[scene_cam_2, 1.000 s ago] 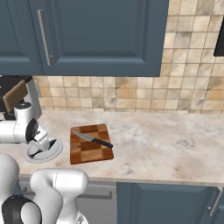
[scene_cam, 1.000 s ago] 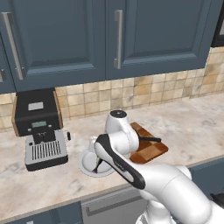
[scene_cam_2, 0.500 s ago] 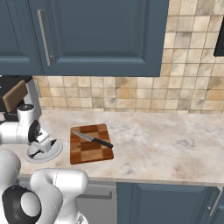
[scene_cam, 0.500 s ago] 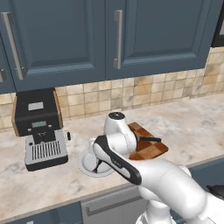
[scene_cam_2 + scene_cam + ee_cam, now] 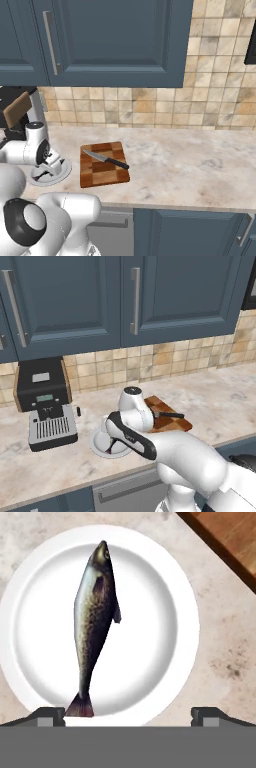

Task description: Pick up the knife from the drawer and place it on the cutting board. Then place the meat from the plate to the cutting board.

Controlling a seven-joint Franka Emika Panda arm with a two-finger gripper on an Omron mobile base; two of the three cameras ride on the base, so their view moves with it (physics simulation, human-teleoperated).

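In the hand view, the meat (image 5: 92,622), a slim silvery-grey fish, lies lengthwise on the round white plate (image 5: 185,612). My gripper (image 5: 128,714) hangs open above the plate, one fingertip near the fish's tail and the other off the rim, touching nothing. The plate (image 5: 61,172) sits left of the checkered cutting board (image 5: 102,175), whose corner (image 5: 230,537) also shows in the hand view. The black-handled knife (image 5: 106,159) lies diagonally on the board. From the left, my arm partly covers the plate (image 5: 100,445), board (image 5: 172,423) and knife (image 5: 169,415). The drawer is out of view.
A black and silver coffee machine (image 5: 45,401) stands on the counter to the left of the plate. Blue wall cabinets (image 5: 135,301) hang above the tiled backsplash. Bare marble counter (image 5: 190,165) stretches to the right of the board.
My hand has drifted only slightly above the plate. The jaws stayed open, and the knife, board and fish lie as before.
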